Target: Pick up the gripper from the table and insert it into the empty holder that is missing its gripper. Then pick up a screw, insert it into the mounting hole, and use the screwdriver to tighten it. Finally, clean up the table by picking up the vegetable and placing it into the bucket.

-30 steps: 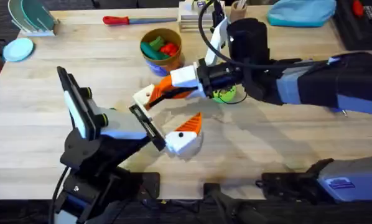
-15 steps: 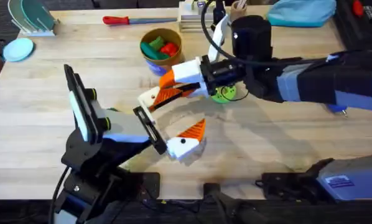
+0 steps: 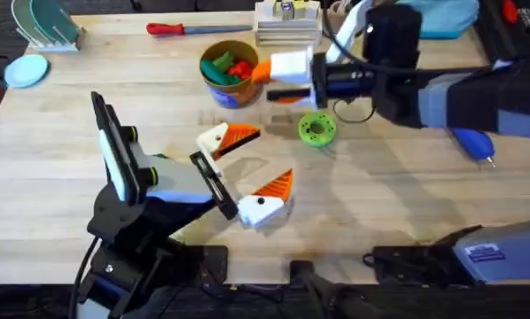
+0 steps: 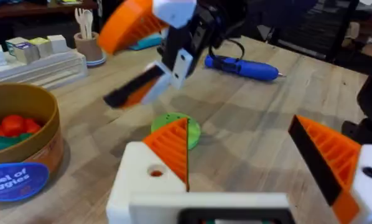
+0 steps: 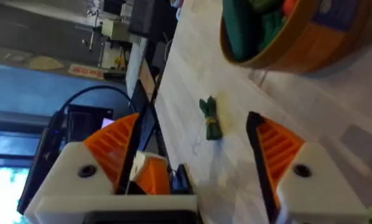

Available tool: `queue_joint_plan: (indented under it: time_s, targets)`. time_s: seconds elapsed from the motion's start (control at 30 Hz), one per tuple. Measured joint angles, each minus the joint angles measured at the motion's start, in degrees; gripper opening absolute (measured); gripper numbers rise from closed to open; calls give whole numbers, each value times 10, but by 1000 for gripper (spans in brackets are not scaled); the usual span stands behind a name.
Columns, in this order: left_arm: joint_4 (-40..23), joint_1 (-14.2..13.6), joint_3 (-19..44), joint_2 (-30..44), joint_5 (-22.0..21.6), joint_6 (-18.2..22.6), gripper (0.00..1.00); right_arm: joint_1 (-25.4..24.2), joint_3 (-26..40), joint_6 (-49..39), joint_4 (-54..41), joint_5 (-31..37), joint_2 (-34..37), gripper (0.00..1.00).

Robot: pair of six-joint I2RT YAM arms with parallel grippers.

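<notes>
1. Overhead: the right gripper (image 3: 278, 81), jaws apart and empty, is hovering beside the bucket (image 3: 229, 91). The left gripper (image 3: 247, 164) is resting open, its holder (image 3: 212, 138) carrying a pad (image 3: 242, 135).
2. Left wrist: the screwdriver (image 4: 242, 67) is lying beyond the ring (image 4: 194, 132).
3. Right wrist: the vegetable (image 5: 211, 118) is lying on the table (image 5: 192, 56), outside the bucket. A careless low reach for it is likely risking a knock against the bucket.

A light wooden table (image 3: 398, 204) with visible plank seams fills the scene. Beyond its far edge the room lies dark. A black desk (image 4: 43, 7) stands behind.
</notes>
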Motion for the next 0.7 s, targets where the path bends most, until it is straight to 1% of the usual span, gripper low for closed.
queue_joint_plan:
  time_s: [0.2,0.37,0.57,0.7]
  targets:
    - [0,0,0,0,0,0,992,-37,45,-42,0,25,0,956]
    - [0,0,0,0,0,0,992,-43,75,-79,-17,40,0,959]
    - [0,0,0,0,0,0,992,-45,100,-142,-127,61,-4,960]
    - [0,0,0,0,0,0,992,-56,102,-195,-208,77,-36,960]
